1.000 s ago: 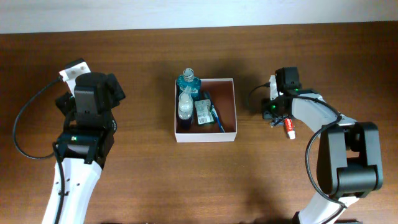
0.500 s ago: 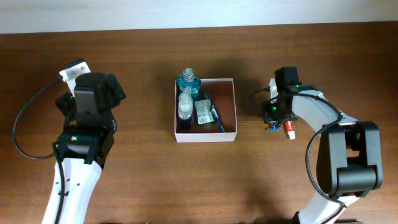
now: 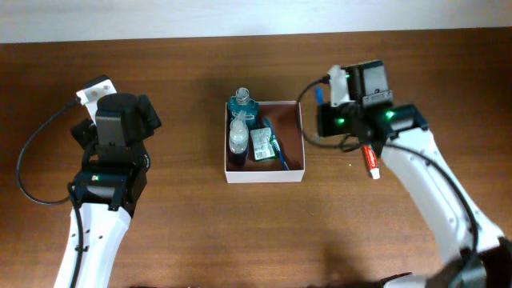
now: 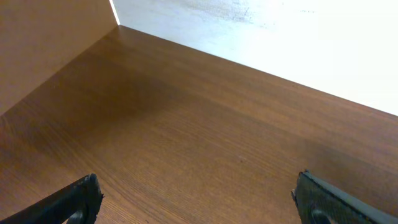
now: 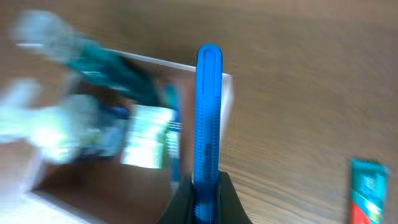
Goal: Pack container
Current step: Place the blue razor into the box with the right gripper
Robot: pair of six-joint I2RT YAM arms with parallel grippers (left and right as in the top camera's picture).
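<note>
The box [image 3: 294,138] is a square, open-top cardboard carton with thin white walls and a pinkish-brown inside. It sits upright and flat on the table [image 3: 184,232], about midway across it and toward its far edge, with its walls roughly square to that edge. It is partly packed, and the load is crowded toward its left side. A teal bottle [image 3: 242,105] stands at the far left corner, its cap poking past the far wall. A clear bottle [image 3: 238,136] stands just nearer. A green-and-white packet [image 3: 261,145] lies in the middle, and a blue stick [image 3: 281,155] lies aslant just right of it. The right strip of floor is bare.
</note>
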